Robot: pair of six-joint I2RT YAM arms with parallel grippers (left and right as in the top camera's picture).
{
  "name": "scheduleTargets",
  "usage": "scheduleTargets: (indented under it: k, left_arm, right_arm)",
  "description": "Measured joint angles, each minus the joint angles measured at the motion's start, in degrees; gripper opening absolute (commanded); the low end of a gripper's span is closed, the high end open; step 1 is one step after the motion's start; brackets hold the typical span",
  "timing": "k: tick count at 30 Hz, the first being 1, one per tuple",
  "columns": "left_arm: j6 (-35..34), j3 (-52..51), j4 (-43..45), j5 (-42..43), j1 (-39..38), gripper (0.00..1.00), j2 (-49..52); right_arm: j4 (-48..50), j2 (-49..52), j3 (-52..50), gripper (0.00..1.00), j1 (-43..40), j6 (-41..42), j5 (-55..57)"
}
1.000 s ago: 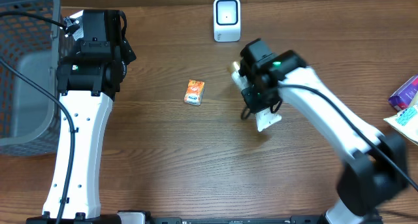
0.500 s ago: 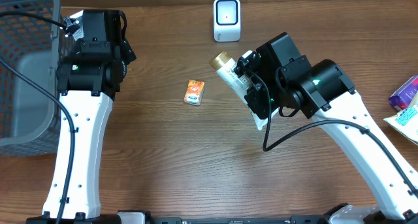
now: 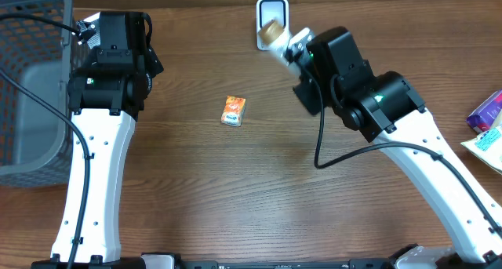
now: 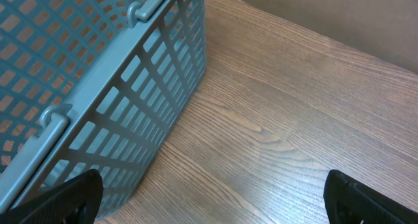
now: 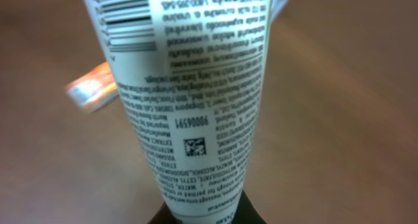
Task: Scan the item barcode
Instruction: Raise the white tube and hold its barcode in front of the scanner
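Over the last second the right arm is swinging the tube up from the middle of the table toward the scanner at the far edge, and the tube's gold cap is now overlapping the scanner's lower part in the overhead view. The right gripper is clamping the flat tail end of the tube, its jaws nearly closed around that thin crimp, so the item is being carried in the air, not lying on the table. In the wrist view the barcode is sitting near the cap end, facing the wrist camera. Whether it is also facing the scanner window I cannot tell, so the read is probably still pending and a small roll of the tube may be needed. The left gripper is standing fully open and holding nothing, hanging just beside the basket. An orange packet is lying untouched on the table, well apart from the scanner.
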Motion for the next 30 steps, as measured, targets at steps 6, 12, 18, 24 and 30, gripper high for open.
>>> scheduleTargets:
  k: [6, 12, 18, 24, 30]
  left_arm:
    - [0.0, 0.0, 0.0, 0.0, 0.0, 1.0, 0.0]
    - [0.0, 0.0, 0.0, 0.0, 0.0, 1.0, 0.0]
    - [0.0, 0.0, 0.0, 0.0, 0.0, 1.0, 0.0]
    - [0.0, 0.0, 0.0, 0.0, 0.0, 1.0, 0.0]
    - [0.0, 0.0, 0.0, 0.0, 0.0, 1.0, 0.0]
  right_arm:
    - [15.1, 4.2, 0.0, 0.04, -0.1, -8.1, 17.8]
    - [44.2, 14.1, 0.0, 0.04, -0.1, -28.3, 34.6]
    - [72.1, 25.0, 0.0, 0.04, -0.1, -51.3, 42.7]
    - [80.6, 30.8, 0.0, 0.04, -0.1, -66.0, 42.6]
    - [98.6, 37.6, -0.1, 0.04, -0.1, -77.3, 39.1]
